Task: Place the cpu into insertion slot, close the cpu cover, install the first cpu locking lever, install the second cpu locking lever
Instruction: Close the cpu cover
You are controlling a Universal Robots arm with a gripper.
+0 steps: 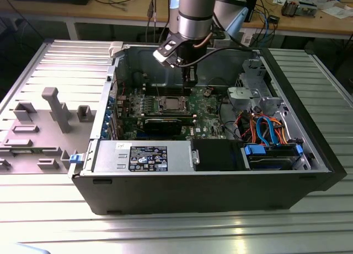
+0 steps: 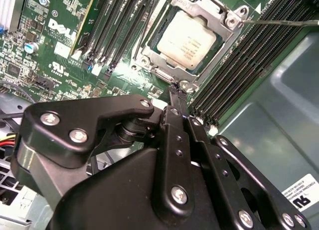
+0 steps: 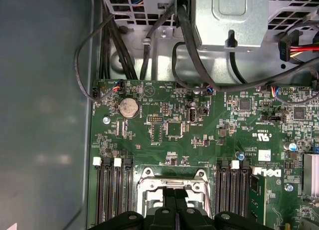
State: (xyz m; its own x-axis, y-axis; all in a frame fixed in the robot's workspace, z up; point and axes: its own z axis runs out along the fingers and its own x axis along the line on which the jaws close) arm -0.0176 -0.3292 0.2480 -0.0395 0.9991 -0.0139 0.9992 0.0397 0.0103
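Observation:
The cpu [image 2: 189, 38], a silvery square chip, lies in the insertion slot [image 1: 161, 106] on the green board. The cpu cover [image 2: 150, 49], a thin metal frame, lies down around it. From one corner of the socket a thin metal locking lever [image 2: 279, 21] runs out over the memory slots. My gripper [image 2: 175, 93] is shut with nothing in it; its black fingertips hover just off the socket's edge. In the first wrist view the gripper [image 3: 174, 192] sits over the socket frame [image 3: 172, 175]. In the exterior view the gripper [image 1: 191, 84] hangs inside the case, just behind the socket.
Long black memory slots [image 2: 239, 65] flank the socket on both sides. A black graphics card [image 1: 165, 123] lies in front of it, then the power supply [image 1: 146, 155]. A drive cage with coloured cables [image 1: 265, 127] fills the exterior view's right. Case walls surround the board.

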